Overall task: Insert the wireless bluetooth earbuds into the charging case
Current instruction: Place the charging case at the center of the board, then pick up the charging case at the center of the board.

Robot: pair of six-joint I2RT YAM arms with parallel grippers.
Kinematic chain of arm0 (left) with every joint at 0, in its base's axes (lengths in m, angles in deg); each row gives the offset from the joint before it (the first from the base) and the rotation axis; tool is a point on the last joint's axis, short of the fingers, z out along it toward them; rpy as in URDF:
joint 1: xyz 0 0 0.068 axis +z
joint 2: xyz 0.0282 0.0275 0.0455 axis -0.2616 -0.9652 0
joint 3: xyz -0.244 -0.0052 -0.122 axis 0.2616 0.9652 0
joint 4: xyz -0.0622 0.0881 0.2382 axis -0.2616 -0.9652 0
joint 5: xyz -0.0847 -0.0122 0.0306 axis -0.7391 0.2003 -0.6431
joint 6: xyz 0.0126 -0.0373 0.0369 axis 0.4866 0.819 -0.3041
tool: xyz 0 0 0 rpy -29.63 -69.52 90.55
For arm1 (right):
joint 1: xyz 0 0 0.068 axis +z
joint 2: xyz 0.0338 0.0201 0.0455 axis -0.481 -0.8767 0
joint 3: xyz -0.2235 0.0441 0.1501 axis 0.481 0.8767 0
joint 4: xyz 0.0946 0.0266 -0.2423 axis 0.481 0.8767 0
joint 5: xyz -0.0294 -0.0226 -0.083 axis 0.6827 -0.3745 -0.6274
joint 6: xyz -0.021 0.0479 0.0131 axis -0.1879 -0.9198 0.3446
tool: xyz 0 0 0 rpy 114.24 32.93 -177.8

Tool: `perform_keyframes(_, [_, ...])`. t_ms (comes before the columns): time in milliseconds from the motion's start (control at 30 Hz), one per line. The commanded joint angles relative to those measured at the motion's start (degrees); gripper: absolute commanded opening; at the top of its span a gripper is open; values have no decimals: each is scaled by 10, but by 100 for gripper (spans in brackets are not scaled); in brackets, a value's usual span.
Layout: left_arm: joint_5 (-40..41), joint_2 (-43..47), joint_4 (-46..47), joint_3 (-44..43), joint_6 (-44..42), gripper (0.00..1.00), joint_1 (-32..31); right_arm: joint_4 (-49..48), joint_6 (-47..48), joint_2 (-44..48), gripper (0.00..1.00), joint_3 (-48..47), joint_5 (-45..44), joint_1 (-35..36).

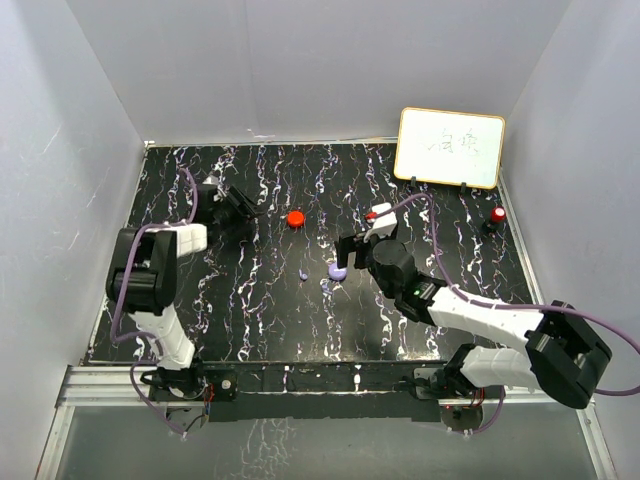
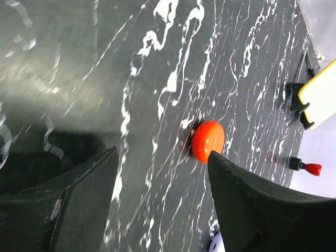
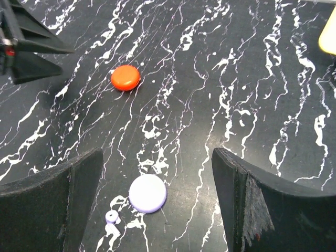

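Items on the black marbled table [image 1: 250,320], listed from my end outward, each placed against the red case.

1. Right gripper [image 3: 157,157]. Nearer to me than the red case and off to its right. Its jaws stand wide apart and grasp nothing. In its own camera I see bare table and the purple case in the gap between the fingers, and neither finger touches that case.

2. Purple case [image 3: 148,193]. A pale round disc lying flat, nearer than the red case and a little to its right.

3. Purple earbud [image 3: 112,217]. A tiny piece lying loose on the table, almost straight toward me from the red case. It is just beside the purple case on that case's left, apart from it and outside any case. It is the only earbud I can pick out for certain.

4. Left gripper [image 2: 163,157]. Near the red case, on its left. The fingers are spread and empty, with table and part of the red case in view between them.

5. Red case [image 2: 208,140]. A glossy orange-red disc lying flat, just past the tip of one left finger. I cannot tell whether they touch.

6. Red-tipped piece [image 1: 497,215]. Small and black, well to the right of the red case.

7. Whiteboard [image 1: 450,147]. Propped at the far edge, beyond the red case and to its right. The writing on it looks like Chinese characters.
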Motion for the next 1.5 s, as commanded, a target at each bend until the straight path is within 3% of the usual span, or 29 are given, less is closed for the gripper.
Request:
perform_keyframes(0, [21,122,-53,49,-36,67,-7,18,-33,-22,83,-14,38,-11])
perform_keyframes(167, [50,226,-77,117,-49,66,-54,86,-72,-68,82,-50,97,-31])
perform_keyframes(400, [67,307,-82,167,-56,67,-105,105,-88,-116,82,-56,152,-41])
perform_keyframes(633, [48,301,-75,160,-56,67,-115,123,-114,-170,81,-91,207,-51])
perform_keyframes(1133, [33,289,-52,166,-43,66,-120,130,-101,-231,79,-110,215,-51])
perform_keyframes(1467, [30,287,-50,168,-40,66,-121,135,-89,-261,72,-118,185,-41])
